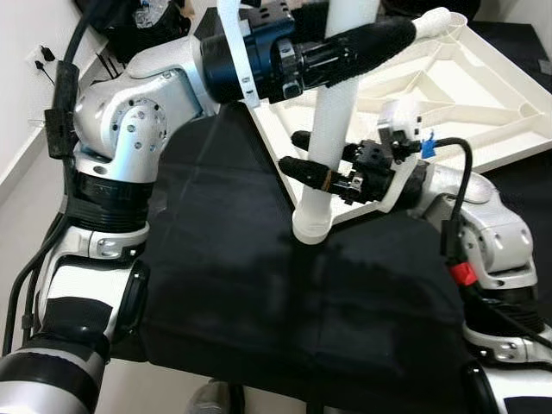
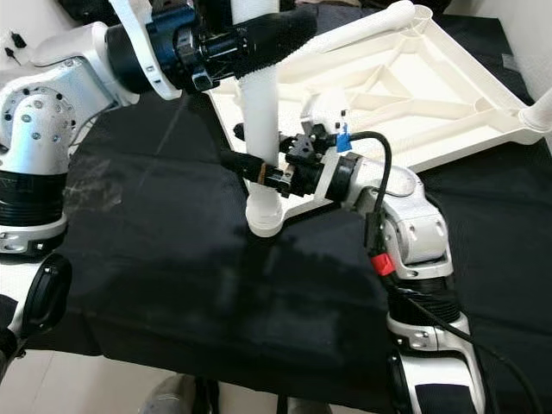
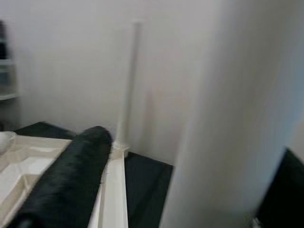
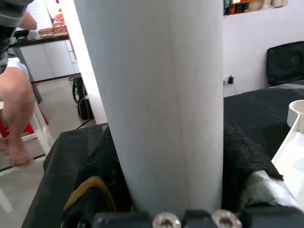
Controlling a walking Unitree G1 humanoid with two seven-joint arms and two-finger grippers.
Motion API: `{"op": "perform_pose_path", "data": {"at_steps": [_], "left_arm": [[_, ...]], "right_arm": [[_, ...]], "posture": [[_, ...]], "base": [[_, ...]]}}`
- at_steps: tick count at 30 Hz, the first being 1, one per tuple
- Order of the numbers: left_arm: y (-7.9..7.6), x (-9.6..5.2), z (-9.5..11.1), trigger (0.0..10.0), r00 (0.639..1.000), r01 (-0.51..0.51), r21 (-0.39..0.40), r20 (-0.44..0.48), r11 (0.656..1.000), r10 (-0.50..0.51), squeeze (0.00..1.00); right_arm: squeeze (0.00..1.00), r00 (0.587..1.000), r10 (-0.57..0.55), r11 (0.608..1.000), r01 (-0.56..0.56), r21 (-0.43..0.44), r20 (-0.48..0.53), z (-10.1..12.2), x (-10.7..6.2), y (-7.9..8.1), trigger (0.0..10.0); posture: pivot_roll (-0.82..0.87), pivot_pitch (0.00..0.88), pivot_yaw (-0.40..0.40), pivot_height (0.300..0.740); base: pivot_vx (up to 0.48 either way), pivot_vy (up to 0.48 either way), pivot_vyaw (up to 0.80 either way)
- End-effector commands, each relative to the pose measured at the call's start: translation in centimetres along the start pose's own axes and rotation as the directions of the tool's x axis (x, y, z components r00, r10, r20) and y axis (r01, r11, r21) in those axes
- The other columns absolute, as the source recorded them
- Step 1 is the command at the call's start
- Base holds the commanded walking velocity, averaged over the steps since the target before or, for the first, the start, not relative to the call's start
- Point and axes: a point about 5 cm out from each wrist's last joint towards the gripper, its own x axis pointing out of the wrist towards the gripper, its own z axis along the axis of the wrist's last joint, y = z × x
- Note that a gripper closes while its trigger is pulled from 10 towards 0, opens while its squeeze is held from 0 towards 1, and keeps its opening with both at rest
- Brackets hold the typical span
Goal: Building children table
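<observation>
The white tabletop (image 1: 470,95) lies upside down on a black cloth. A white table leg (image 1: 332,129) stands nearly upright with its foot end at the tabletop's near corner. My left gripper (image 1: 379,34) is open around the leg's upper part, one padded finger (image 3: 66,180) crossing in front of the leg (image 3: 228,118). My right gripper (image 1: 290,150) is shut on the leg lower down, just above the corner. In the right wrist view the leg (image 4: 156,95) sits tight between both padded fingers (image 4: 242,156).
The black cloth (image 1: 259,310) covers the whole work surface, with bare room in front of the leg. Another white tube (image 2: 539,112) sticks out at the tabletop's right corner. A seated person's leg (image 4: 14,104) shows by a table in the room beyond.
</observation>
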Motion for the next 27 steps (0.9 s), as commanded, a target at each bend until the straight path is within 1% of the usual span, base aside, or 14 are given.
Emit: {"op": "perform_pose_path", "data": {"at_steps": [1,4,5,6,7,9,10,11,12,13,14,18,20,27], "left_arm": [[0.4,-1.8,1.2,10.0,0.996,-0.084,-0.009,0.042,0.996,0.085,1.0],[0.2,-3.1,1.9,10.0,0.989,-0.136,-0.002,0.058,0.991,0.135,1.0],[0.0,-4.6,2.3,10.0,0.978,-0.196,-0.008,0.077,0.981,0.196,1.0],[0.0,-4.6,2.3,10.0,0.978,-0.196,-0.008,0.077,0.981,0.196,1.0],[-0.4,-6.2,2.3,10.0,0.961,-0.262,-0.021,0.091,0.965,0.263,1.0],[-0.4,-6.2,2.3,10.0,0.961,-0.262,-0.021,0.091,0.965,0.263,1.0],[-1.0,-7.6,1.8,10.0,0.947,-0.311,-0.027,0.08,0.95,0.312,1.0],[-1.0,-7.6,1.8,10.0,0.947,-0.311,-0.027,0.08,0.95,0.312,1.0],[-1.7,-9.0,0.7,10.0,0.929,-0.361,-0.057,0.064,0.931,0.365,1.0],[-2.5,-10.5,-0.9,10.0,0.911,-0.411,-0.066,0.018,0.909,0.413,1.0],[-3.4,-11.9,-2.8,10.0,0.887,-0.461,-0.105,-0.02,0.881,0.462,1.0],[-4.2,-12.9,-4.3,10.0,0.866,-0.499,-0.132,-0.054,0.856,0.497,1.0],[-5.8,-14.3,-7.1,10.0,0.821,-0.571,-0.175,-0.128,0.802,0.556,1.0],[-6.5,-15.0,-8.2,10.0,0.787,-0.617,-0.207,-0.16,0.759,0.596,1.0]], "right_arm": [[0.0,1.0,0.009,1.0,-0.009,0.027,0.004,-0.6,0.2,0.9,0.0],[0.0,0.992,-0.115,0.993,0.116,0.019,-0.05,-1.4,0.4,0.9,0.0],[0.0,0.939,-0.321,0.947,0.32,-0.031,-0.126,-2.6,0.5,0.7,0.0],[0.0,0.939,-0.321,0.947,0.32,-0.031,-0.126,-2.6,0.5,0.7,0.0],[0.0,0.731,-0.653,0.75,0.661,-0.031,-0.199,-4.5,-0.4,0.9,0.0],[0.0,0.731,-0.653,0.75,0.661,-0.031,-0.199,-4.5,-0.4,0.9,0.0],[0.0,0.577,-0.774,0.615,0.783,-0.095,-0.26,-6.3,-1.0,2.4,0.0],[0.0,0.577,-0.774,0.615,0.783,-0.095,-0.26,-6.3,-1.0,2.4,0.0],[0.0,0.479,-0.823,0.528,0.843,-0.1,-0.304,-7.6,-1.3,3.7,0.0],[0.0,0.464,-0.828,0.518,0.848,-0.111,-0.314,-8.1,-1.2,4.2,0.0],[0.0,0.495,-0.814,0.547,0.829,-0.118,-0.303,-8.1,-0.9,4.3,0.0],[0.0,0.502,-0.812,0.553,0.825,-0.118,-0.297,-8.1,-0.9,4.1,0.0],[0.0,0.511,-0.816,0.554,0.825,-0.114,-0.271,-7.8,-0.7,3.7,0.0],[0.0,0.489,-0.83,0.531,0.84,-0.113,-0.267,-7.6,-0.4,3.8,0.0]], "posture": [[0.05,0.243,0.031,0.74],[0.05,0.247,0.029,0.74],[0.05,0.249,0.021,0.74],[0.05,0.249,0.021,0.74],[0.06,0.249,0.009,0.74],[0.06,0.249,0.009,0.74],[0.05,0.251,0.008,0.74],[0.05,0.251,0.008,0.74],[0.06,0.253,0.022,0.74],[0.05,0.246,0.019,0.74],[0.05,0.244,0.012,0.74],[0.05,0.241,0.014,0.74],[0.05,0.231,0.013,0.74],[0.05,0.226,0.016,0.74]], "base": [[0.0,0.0,0.0],[0.0,0.0,0.0],[0.0,0.0,0.0],[0.0,0.0,0.0],[0.0,0.0,0.0],[0.0,0.0,0.0],[0.0,0.0,0.0],[0.0,0.0,0.0],[0.0,0.0,0.0],[0.0,0.0,0.0],[0.0,0.0,0.0],[0.0,0.0,0.0],[0.0,0.0,0.0],[0.0,0.0,0.0]]}}
